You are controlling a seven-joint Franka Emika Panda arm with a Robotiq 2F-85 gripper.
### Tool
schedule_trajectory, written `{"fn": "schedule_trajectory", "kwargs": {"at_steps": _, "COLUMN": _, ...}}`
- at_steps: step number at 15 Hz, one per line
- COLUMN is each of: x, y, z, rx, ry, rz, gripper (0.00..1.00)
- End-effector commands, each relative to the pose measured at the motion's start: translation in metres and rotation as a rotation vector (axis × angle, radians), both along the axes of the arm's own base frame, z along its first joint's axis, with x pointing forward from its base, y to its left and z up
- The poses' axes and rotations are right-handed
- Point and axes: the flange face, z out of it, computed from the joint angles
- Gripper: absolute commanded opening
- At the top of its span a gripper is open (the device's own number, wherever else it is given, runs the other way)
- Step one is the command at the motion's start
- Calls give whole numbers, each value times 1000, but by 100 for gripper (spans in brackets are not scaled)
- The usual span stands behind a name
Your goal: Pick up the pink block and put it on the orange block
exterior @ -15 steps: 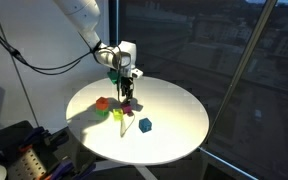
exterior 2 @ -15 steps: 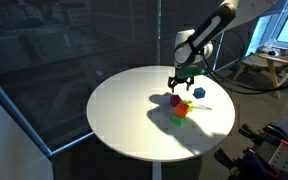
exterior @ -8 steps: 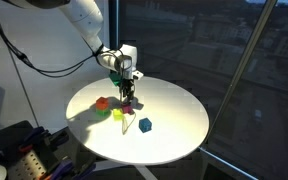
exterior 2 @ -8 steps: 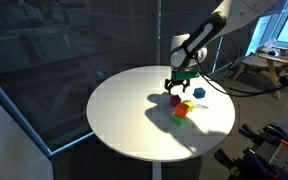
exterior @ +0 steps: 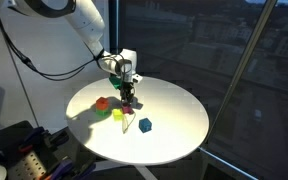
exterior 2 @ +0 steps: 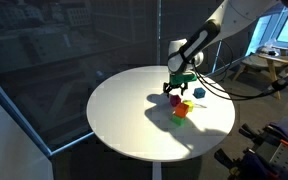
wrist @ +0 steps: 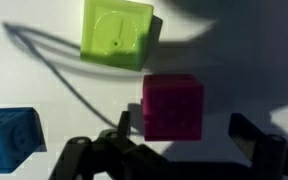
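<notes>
Lowered since a second ago, the gripper (wrist: 184, 142) straddles the pink block (wrist: 172, 105) on the white table (exterior: 174, 110), fingers spread wide. The orange block (exterior: 102, 102) lies near, beside the yellow-green cube (wrist: 117, 32).

On your worktop (wrist: 244, 60), the middle block (wrist: 172, 105) sits between your end effector's (wrist: 184, 140) fingers. The far block (wrist: 117, 30) lies behind it, a bit left. The side block (wrist: 6, 130) lies farther left.

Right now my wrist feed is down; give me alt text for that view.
A pink block sits on the white table just ahead of the open gripper, roughly between its dark fingers. A yellow-green block lies beyond it, and a blue block at the lower left edge.
</notes>
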Motion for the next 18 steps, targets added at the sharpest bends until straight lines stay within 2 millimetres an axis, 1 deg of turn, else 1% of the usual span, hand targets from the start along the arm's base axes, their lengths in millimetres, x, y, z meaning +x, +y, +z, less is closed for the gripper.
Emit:
{"fn": "schedule_trajectory", "kwargs": {"at_steps": 1, "x": 9, "y": -3, "z": -6, "rx": 5, "ry": 12, "rz": 4, "gripper": 100}}
{"fn": "schedule_trajectory", "kwargs": {"at_steps": 12, "x": 9, "y": -6, "z": -20, "rx": 0, "ry": 29, "rz": 1, "gripper": 100}}
{"fn": "schedule_trajectory", "kwargs": {"at_steps": 13, "x": 9, "y": -6, "z": -20, "rx": 1, "ry": 30, "rz": -1, "gripper": 75}}
{"fn": "schedule_trajectory", "kwargs": {"at_steps": 14, "x": 9, "y": -6, "z": -20, "rx": 0, "ry": 31, "rz": -1, "gripper": 75}}
{"fn": "schedule_trajectory", "kwargs": {"at_steps": 18, "x": 8, "y": -6, "z": -19, "rx": 4, "ry": 44, "rz": -5, "gripper": 40}}
